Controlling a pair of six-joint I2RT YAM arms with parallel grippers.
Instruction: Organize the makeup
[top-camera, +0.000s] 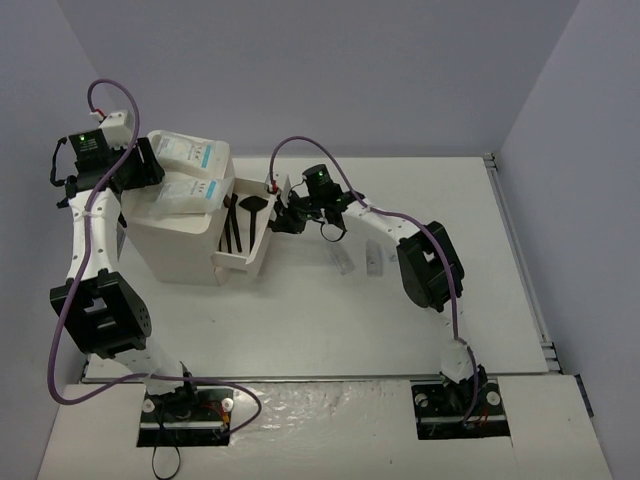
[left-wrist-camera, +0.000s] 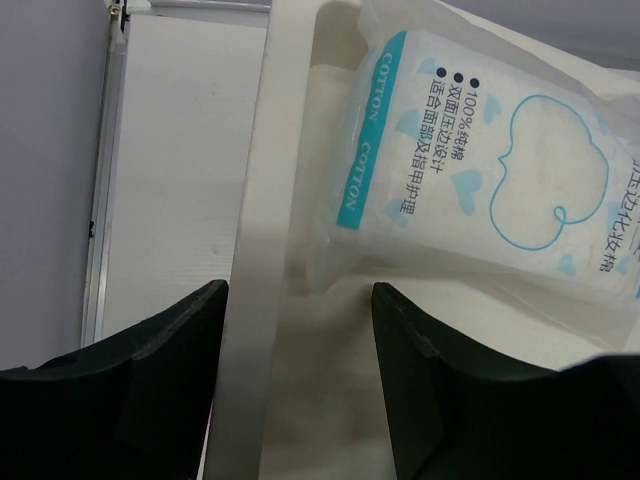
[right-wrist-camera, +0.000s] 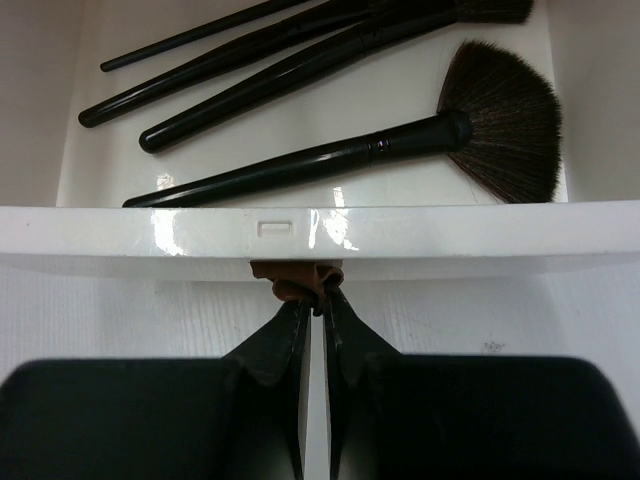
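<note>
The right gripper (right-wrist-camera: 313, 300) has its two fingers pinched almost together on the brown drawer knob (right-wrist-camera: 297, 282), which sits right at their tips, just under the white drawer front (right-wrist-camera: 300, 228). Past the fingertips, inside the open drawer (top-camera: 245, 262), four black brushes (right-wrist-camera: 200, 118) lie slanted on the floor. Closest to the fingers is a fan brush (right-wrist-camera: 500, 120) with its bristles spread toward the right-hand finger's side. Behind these fingers, beside the right forearm, what look like two small clear tubes (top-camera: 346, 262) lie on the table (top-camera: 300, 320); they are too faint in the top view to be sure. The left gripper (left-wrist-camera: 300, 292) holds nothing, and its fingers stand well apart. The rim of the white box (left-wrist-camera: 255, 250) runs between them, close against the left-hand finger; I cannot tell whether it touches. Two cotton packets (top-camera: 188, 155) with teal labels lie side by side on top of that box. In the left wrist view one packet (left-wrist-camera: 470, 170) lies just ahead of the fingertips, offset toward the right-hand finger. Its near corner is level with that tip, and it is apart from both fingers.
</note>
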